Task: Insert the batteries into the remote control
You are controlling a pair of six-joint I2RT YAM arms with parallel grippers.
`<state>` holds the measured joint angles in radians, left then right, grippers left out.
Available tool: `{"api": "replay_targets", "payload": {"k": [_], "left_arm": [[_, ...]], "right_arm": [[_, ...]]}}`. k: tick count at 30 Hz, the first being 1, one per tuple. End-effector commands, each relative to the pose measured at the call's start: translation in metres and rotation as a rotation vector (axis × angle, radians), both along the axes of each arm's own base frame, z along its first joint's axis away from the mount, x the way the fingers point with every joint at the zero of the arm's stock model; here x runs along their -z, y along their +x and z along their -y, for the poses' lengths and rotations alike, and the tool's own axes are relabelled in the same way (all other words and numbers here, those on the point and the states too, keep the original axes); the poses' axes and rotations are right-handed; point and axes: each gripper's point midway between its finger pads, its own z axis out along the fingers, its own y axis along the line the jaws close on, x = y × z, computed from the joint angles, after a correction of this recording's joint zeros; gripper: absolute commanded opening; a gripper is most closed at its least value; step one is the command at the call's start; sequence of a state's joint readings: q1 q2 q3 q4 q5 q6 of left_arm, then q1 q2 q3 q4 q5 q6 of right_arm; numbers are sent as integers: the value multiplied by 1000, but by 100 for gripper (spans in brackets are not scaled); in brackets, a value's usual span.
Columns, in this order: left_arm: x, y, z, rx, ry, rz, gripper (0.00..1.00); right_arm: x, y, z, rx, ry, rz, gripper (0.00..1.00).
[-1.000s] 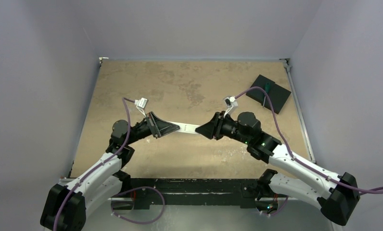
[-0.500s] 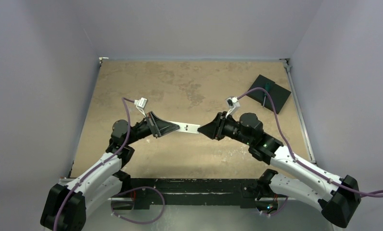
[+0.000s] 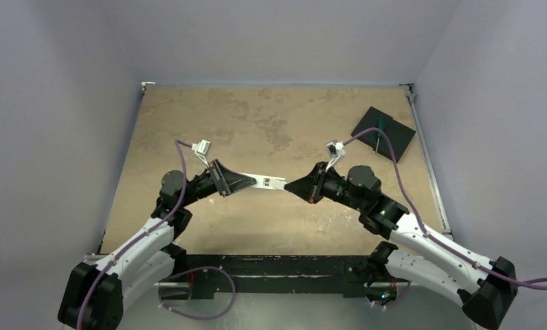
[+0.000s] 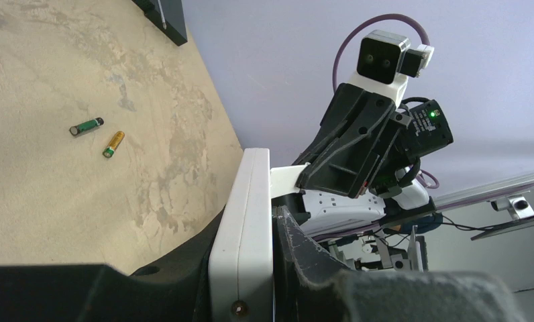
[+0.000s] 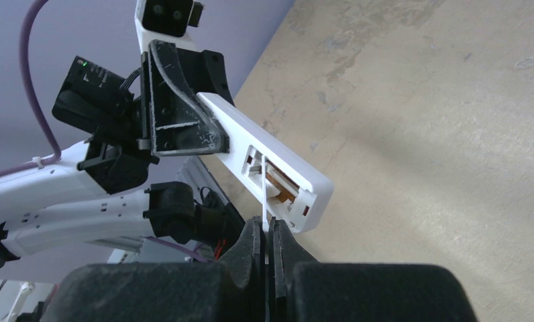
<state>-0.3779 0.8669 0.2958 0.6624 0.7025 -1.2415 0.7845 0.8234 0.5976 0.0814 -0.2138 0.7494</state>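
Observation:
My left gripper [image 3: 250,183] is shut on the slim white remote control [image 3: 270,183] and holds it above the table, its free end pointing right. In the right wrist view the remote [image 5: 264,151] shows its open battery recess [image 5: 276,180], with no cells in it. My right gripper [image 3: 289,186] is at the remote's free end, shut on a thin white cover piece [image 5: 263,198] seen edge-on. In the left wrist view the remote [image 4: 243,221] sits between my fingers. A dark-and-green battery [image 4: 86,126] and a gold battery [image 4: 113,143] lie on the table.
A black square pad [image 3: 384,133] with a green-handled screwdriver [image 3: 378,126] lies at the table's far right corner. Grey walls close in the table on three sides. Both arms meet over the table's middle.
My right arm has swung a little to the right and its gripper has drawn slightly back from the remote's end. The left arm and the remote have stayed still.

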Motion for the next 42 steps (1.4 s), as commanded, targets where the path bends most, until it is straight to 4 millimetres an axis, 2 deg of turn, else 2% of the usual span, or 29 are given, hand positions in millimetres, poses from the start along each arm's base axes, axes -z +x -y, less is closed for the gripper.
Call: {"api": "replay_targets", "payload": {"k": [1, 11, 20, 23, 26, 37, 42], "left_arm": [[-6, 1, -1, -4, -7, 41, 0], [6, 9, -1, -32, 49, 14, 0], [27, 20, -5, -78, 165, -19, 0], [33, 22, -5, -77, 180, -30, 0], [38, 23, -5, -75, 200, -33, 0], [61, 20, -8, -74, 260, -77, 0], [68, 16, -10, -72, 262, -95, 0]], "right_arm": [[-6, -2, 0, -16, 17, 42, 0], [-14, -4, 1, -23, 25, 67, 0], [-17, 7, 10, 39, -41, 92, 0], [-16, 13, 10, 54, -69, 99, 0], [-8, 18, 11, 65, -119, 90, 0], [9, 51, 24, 142, -247, 105, 0], [22, 74, 39, 161, -272, 74, 0]]}}
